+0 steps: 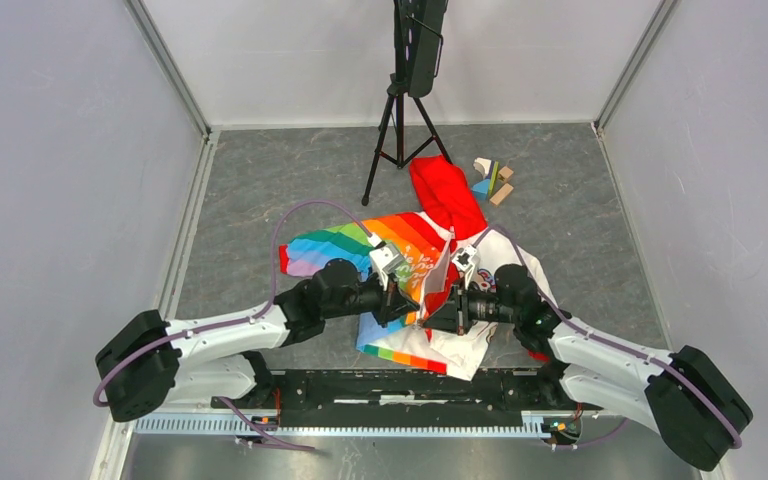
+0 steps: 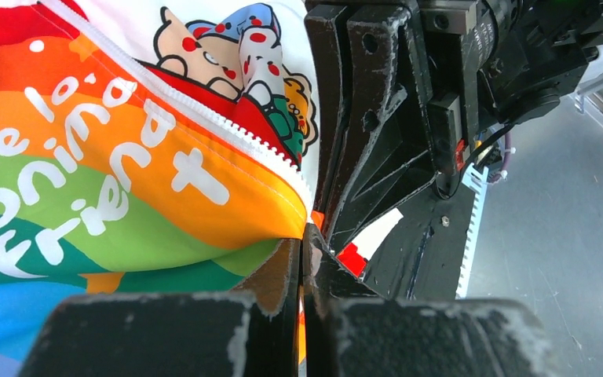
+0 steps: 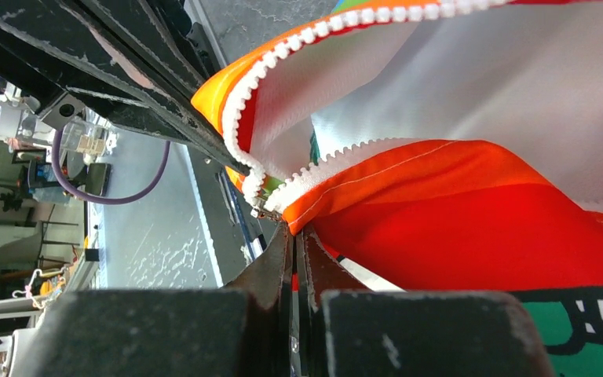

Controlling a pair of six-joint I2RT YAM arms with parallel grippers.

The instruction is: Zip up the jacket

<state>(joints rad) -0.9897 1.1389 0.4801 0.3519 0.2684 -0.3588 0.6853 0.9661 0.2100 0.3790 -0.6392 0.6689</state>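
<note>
The jacket (image 1: 360, 240) lies mid-table, red hood (image 1: 445, 195) toward the back and rainbow half on the left. Its lower front is lifted between the two grippers. My left gripper (image 1: 400, 300) is shut on the hem corner of the rainbow half (image 2: 126, 181), beside the white zipper teeth (image 2: 228, 129). My right gripper (image 1: 452, 305) is shut on the orange-red fabric edge (image 3: 479, 196), just below where the two rows of zipper teeth (image 3: 314, 35) meet at a small metal piece (image 3: 263, 206). The two grippers face each other, nearly touching. The zipper is open above that point.
A black tripod (image 1: 400, 110) with a device on it stands at the back centre. Small wooden blocks (image 1: 495, 180) lie right of the hood. Grey walls enclose the table on three sides. A black rail (image 1: 390, 390) runs along the near edge.
</note>
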